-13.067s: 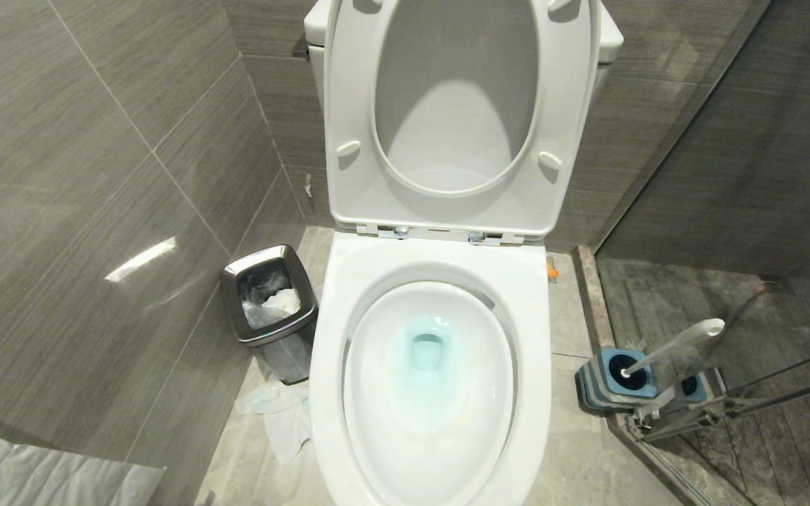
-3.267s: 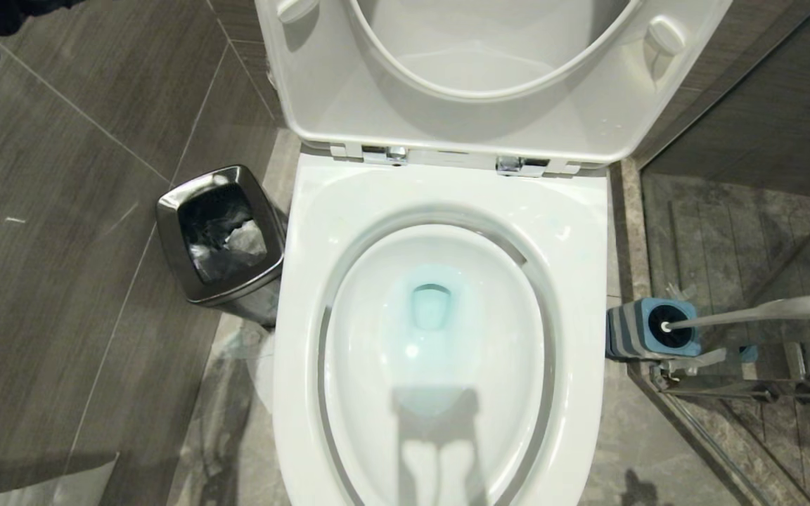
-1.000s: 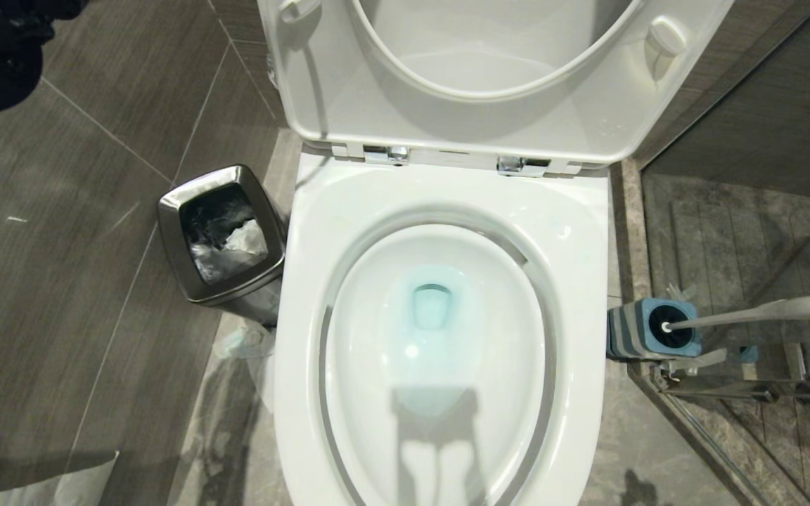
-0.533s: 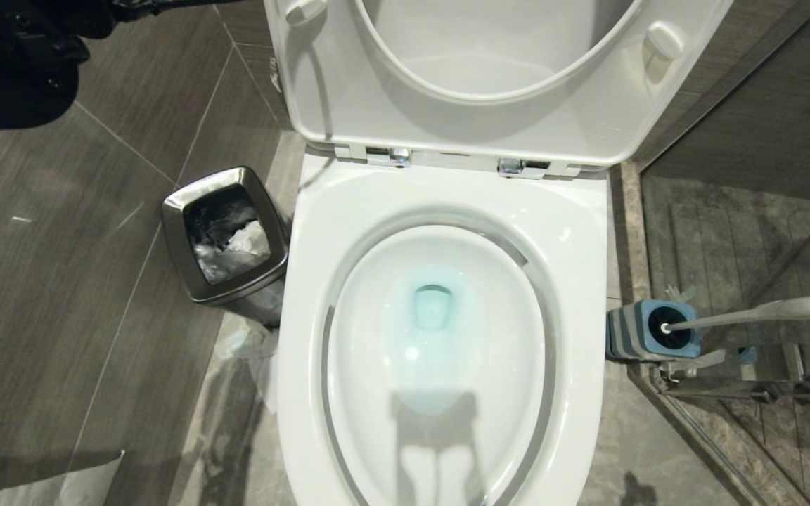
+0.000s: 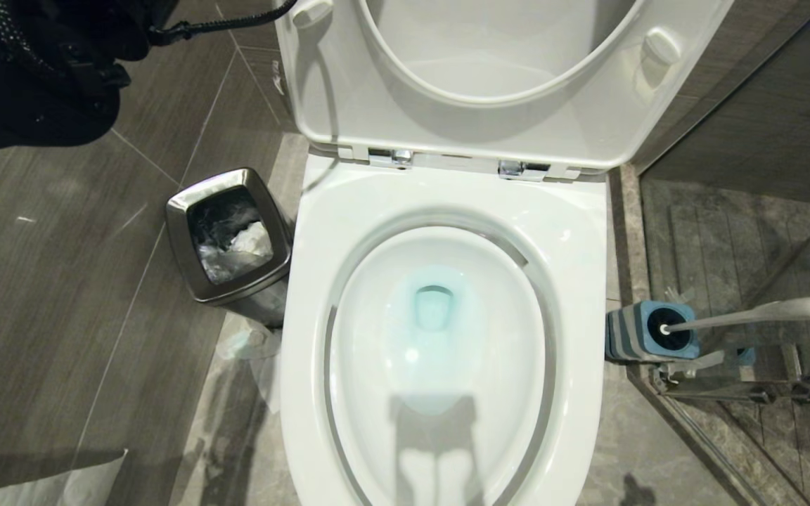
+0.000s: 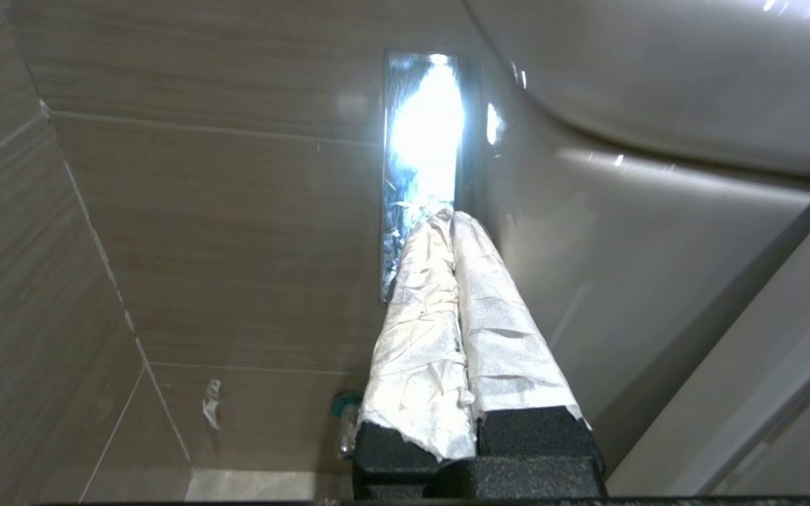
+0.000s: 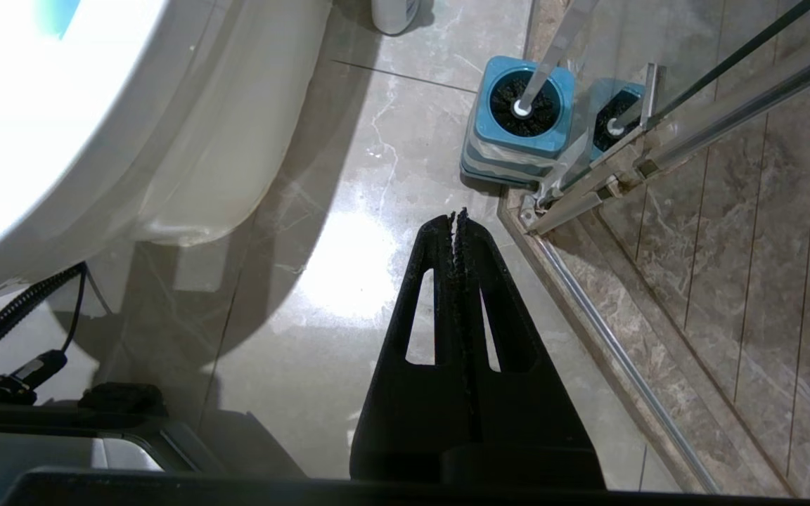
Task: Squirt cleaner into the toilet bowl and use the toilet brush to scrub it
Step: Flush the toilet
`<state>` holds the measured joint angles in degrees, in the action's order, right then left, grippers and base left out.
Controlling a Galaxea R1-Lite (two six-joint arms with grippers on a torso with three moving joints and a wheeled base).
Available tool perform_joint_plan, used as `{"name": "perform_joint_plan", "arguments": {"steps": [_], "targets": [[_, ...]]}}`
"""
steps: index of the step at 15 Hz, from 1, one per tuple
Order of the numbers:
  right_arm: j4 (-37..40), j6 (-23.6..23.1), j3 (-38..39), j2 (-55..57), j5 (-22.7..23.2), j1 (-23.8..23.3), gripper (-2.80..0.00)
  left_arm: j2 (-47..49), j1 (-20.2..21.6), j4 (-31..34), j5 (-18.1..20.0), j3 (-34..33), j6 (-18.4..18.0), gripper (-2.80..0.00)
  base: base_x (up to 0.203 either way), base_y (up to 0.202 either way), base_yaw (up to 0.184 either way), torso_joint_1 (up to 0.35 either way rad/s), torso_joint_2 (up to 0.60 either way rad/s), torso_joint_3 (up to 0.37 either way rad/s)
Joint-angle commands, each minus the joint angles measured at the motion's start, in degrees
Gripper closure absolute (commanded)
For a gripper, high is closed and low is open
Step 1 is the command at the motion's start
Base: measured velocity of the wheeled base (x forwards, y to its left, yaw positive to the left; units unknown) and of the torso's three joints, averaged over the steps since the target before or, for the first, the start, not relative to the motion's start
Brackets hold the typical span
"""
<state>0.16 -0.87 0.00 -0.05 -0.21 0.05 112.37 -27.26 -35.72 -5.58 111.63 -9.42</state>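
Head view: toilet bowl [image 5: 447, 211] open, seat and lid raised, teal-blue cleaner [image 5: 434, 309] pooled at the basin's bottom; steel waste bin [image 5: 229, 235] just beside its left flank, toilet brush [image 5: 756, 314] standing in the blue-and-grey holder [image 5: 647, 330] at its right by the glass shower door, left arm [image 5: 32, 63] a dark mass high at upper left. Left wrist view: left gripper [image 6: 451, 219], fingers wrapped in white material and pressed together holding nothing, tips near a shiny chrome flush lever on the side of the white ceramic tank. Right wrist view: right gripper [image 7: 456, 218] low over the floor, black fingers closed on nothing, holder and brush beyond the tips, bowl's outer wall off to one side.
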Motion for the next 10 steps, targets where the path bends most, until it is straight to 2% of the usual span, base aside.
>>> {"name": "perform_joint_plan", "arguments": {"steps": [1,10], "targets": [[-0.07,-0.01,0.09,0.05,0.03,0.04,0.0,1.8,0.02,0.13,-0.04,-0.01,-0.16,0.0,0.0,0.0,0.0,0.0,0.0,0.0],[0.01,-0.01,0.08,0.05,0.03,0.04,0.0,1.18,0.63,0.13,0.05,-0.01,-0.16,0.0,0.0,0.0,0.0,0.0,0.0,0.0]]}}
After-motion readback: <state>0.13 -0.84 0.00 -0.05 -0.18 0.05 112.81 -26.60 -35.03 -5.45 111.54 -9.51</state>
